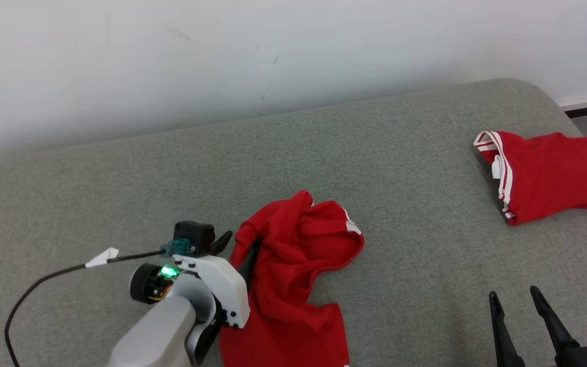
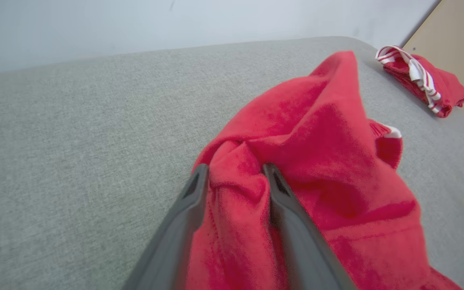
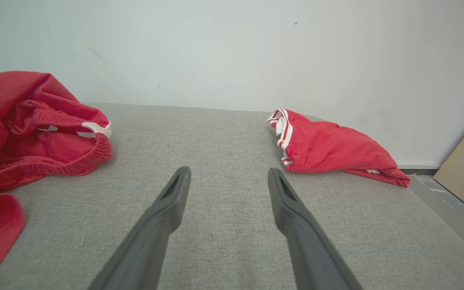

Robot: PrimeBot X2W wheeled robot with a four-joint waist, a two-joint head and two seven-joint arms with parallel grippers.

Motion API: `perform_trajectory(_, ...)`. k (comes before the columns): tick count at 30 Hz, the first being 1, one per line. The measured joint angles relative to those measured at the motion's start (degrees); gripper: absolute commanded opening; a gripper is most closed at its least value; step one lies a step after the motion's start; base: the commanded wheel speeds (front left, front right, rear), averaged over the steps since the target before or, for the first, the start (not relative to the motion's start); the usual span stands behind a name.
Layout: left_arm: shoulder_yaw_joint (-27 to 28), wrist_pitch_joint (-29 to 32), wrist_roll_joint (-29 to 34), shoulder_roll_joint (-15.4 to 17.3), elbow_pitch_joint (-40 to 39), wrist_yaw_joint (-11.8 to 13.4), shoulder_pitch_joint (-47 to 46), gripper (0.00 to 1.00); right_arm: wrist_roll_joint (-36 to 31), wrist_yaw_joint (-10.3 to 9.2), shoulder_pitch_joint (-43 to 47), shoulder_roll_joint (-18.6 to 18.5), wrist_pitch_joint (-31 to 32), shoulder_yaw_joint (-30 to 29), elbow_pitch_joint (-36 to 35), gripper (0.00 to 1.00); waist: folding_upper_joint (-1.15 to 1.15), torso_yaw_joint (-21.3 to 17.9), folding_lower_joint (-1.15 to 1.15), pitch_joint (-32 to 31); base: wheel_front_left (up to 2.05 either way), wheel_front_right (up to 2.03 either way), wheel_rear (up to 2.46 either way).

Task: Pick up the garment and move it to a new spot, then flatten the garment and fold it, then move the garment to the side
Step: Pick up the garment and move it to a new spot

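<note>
between the two dark fingers of the left gripper (image 2: 235,174) ran a bunched ridge of the crumpled red cloth garment with white trim (image 2: 328,161), touching both inner faces. the fingers stood roughly half apart, and it could not be told whether they pinched that ridge or merely flanked it. beyond and to the right of those fingertips the rest of the garment sat heaped in a peak on the grey woven-fabric surface (image 2: 75,133), which suggested it lay at its new spot, not yet flattened. the right gripper (image 3: 228,173) hung fully spread and empty low over the surface, probably placed there to take another edge for smoothing. well apart, beyond its right fingertip, lay a second red garment with white stripes (image 3: 328,149), folded and apparently parked aside, out of the working area.
</note>
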Motion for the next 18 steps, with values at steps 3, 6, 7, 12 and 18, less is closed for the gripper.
perform_trajectory(3, -0.5, -4.2, 1.8, -0.6, 2.9, 1.0, -0.3, 1.00, 0.0, 0.00, 0.0, 0.0, 0.0, -0.4, 0.2, 1.00, 0.00, 0.4, 0.00, -0.5, 0.00, 0.00, 0.00)
perform_trajectory(6, -0.2, -8.3, 2.7, -1.2, 4.1, 2.6, -0.5, 1.00, 0.4, 0.00, 0.1, 0.0, 0.0, -1.2, 0.1, 1.00, 0.00, 1.0, 0.00, -1.0, 0.00, 0.00, 0.00)
perform_trajectory(7, 0.2, -9.2, 3.0, -1.3, 4.1, 3.4, -0.5, 1.00, 0.4, 0.00, 0.2, 0.0, 0.0, -1.6, 0.0, 1.00, 0.00, 1.3, 0.00, -1.2, 0.00, 0.00, 0.00)
perform_trajectory(12, 3.4, -11.1, 4.7, -1.1, -0.7, 6.7, 2.2, 1.00, -0.7, 0.00, 0.8, 0.0, 0.0, -3.3, -1.0, 1.00, 0.00, 3.3, 0.00, -2.3, 0.00, 0.00, 0.00)
perform_trajectory(18, 10.3, -11.2, 10.1, 1.7, -14.6, 10.9, 11.4, 1.00, -1.6, 0.00, 1.0, 0.0, 0.0, -5.2, -2.0, 1.00, 0.00, 6.0, 0.00, -3.6, 0.00, 0.00, 0.00)
